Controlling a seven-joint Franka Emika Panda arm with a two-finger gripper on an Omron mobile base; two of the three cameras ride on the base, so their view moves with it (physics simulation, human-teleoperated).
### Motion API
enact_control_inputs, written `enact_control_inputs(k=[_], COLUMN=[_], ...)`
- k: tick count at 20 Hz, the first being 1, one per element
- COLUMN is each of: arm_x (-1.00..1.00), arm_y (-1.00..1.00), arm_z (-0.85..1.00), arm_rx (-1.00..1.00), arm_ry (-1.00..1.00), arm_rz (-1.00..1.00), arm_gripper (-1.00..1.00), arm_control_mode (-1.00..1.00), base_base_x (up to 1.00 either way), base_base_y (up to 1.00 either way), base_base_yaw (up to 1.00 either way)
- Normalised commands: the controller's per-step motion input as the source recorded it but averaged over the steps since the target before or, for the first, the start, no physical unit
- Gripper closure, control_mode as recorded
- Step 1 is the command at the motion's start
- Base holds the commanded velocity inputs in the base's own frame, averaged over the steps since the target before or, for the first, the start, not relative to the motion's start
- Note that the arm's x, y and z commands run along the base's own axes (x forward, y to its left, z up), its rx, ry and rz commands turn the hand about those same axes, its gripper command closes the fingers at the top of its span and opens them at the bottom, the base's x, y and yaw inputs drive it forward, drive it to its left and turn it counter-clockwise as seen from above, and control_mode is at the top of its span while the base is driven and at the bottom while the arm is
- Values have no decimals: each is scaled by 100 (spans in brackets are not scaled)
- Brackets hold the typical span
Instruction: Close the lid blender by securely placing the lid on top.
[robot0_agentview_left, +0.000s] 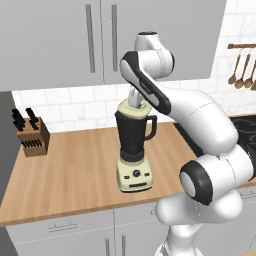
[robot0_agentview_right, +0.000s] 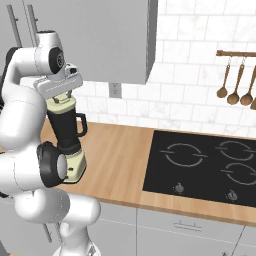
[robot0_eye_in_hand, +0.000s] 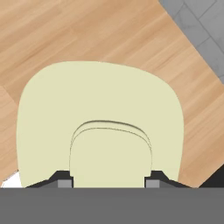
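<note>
Rounded cream lid (robot0_eye_in_hand: 100, 113) caps glossy dark blender (robot0_agentview_left: 133, 150).

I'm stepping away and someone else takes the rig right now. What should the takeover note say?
Claw: shut on the lid's raised centre cap, one finger on each side.
Lid: at the top of the blender jar, on or just above its mouth; I cannot tell if it is fully seated.
Blender: upright on the wooden counter.
Done: lid brought over the jar.
Left: press it home, release, lift away.
</note>
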Motion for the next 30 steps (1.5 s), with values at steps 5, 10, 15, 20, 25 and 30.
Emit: enact_control_inputs(k=[5,10,15,20,25,30], arm_x=[-3,-2,15,26,15,2], arm_y=[22,7,-3,-8,-1,0], arm_z=[0,0,-5,-2,-1,0], arm_rx=[0,0,0,0,0,4], arm_ry=[0,0,0,0,0,0], arm_rz=[2,2,0,0,0,0], arm_gripper=[100,100,100,100,100,100], arm_control_mode=[-100,-100,-100,-100,-100,-100], base_base_x=[0,0,0,0,0,0], base_base_y=[0,0,0,0,0,0], base_base_yaw=[0,0,0,0,0,0])
